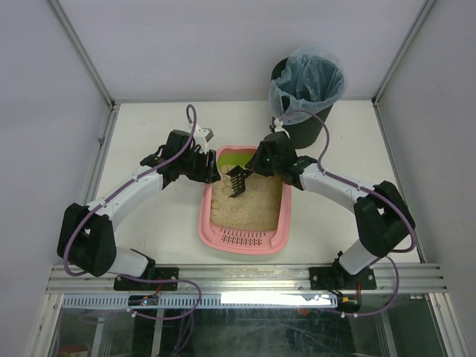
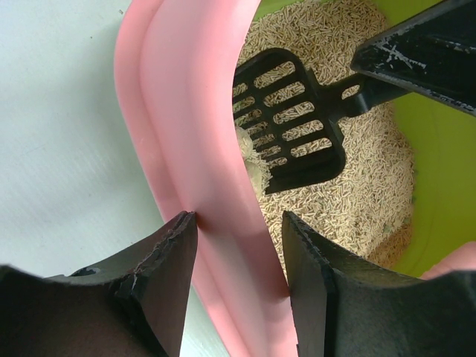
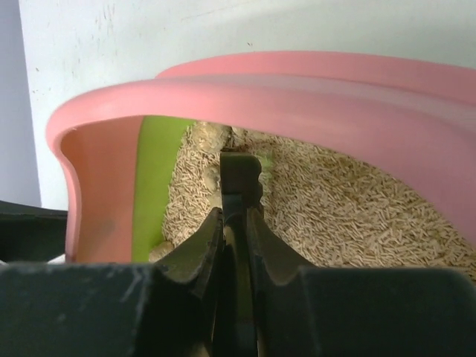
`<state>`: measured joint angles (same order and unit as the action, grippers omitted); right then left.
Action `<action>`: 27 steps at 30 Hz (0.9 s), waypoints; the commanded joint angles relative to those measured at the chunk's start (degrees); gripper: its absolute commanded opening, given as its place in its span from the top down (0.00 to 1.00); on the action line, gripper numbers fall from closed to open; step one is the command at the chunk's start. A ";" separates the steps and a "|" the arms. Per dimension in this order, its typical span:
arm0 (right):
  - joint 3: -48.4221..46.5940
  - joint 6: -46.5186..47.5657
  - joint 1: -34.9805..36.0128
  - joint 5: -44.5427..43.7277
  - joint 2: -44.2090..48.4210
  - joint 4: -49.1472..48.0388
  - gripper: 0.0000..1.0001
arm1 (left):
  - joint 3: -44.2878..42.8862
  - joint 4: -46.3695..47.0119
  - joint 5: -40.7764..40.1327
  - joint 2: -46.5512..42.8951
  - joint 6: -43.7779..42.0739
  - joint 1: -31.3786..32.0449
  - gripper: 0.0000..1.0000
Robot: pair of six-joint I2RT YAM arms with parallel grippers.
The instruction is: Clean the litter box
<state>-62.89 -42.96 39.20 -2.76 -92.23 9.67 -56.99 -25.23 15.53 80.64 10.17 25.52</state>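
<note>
The pink litter box [image 1: 242, 242] lies mid-table, lime-green inner end [image 1: 233, 157] far, slotted rim near, beige litter inside. My left gripper [image 1: 210, 172] straddles its left rim at the far corner; in the left wrist view the gripper [image 2: 238, 217] has one finger outside and one inside the pink wall [image 2: 186, 111], pressing on it. My right gripper [image 1: 256, 167] is shut on the handle of the black slotted scoop [image 1: 236, 181], whose blade [image 2: 294, 123] rests on the litter beside a pale clump [image 2: 249, 152]. The right wrist view shows the scoop [image 3: 242, 175] edge-on between my right gripper's [image 3: 234, 216] fingers.
A black round bin [image 1: 305, 126] with a bluish bag [image 1: 306, 78] stands at the back right, just beyond the litter box and my right arm. White walls close in the table on the left, the right and the back.
</note>
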 commanded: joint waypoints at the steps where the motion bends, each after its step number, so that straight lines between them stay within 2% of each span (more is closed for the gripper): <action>1: 8.40 -5.99 -3.32 12.08 5.77 -6.06 1.00 | -2.27 1.33 0.73 0.04 -1.50 0.24 0.51; 4: 13.41 -9.96 -6.45 14.34 10.18 -10.69 1.00 | -2.22 1.33 0.73 0.04 -1.51 0.25 0.51; 12: 14.13 -9.88 -7.80 11.96 17.98 -8.68 1.00 | -2.33 1.34 0.90 0.17 -1.44 0.27 0.51; 27: 13.07 -8.78 -7.72 11.87 15.51 -7.77 1.00 | -2.33 1.33 0.99 0.04 -1.43 0.23 0.51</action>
<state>-47.09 -51.94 32.38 8.49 -77.32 4.12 -57.12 -24.40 17.04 80.68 10.22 25.93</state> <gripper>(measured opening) 0.172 0.494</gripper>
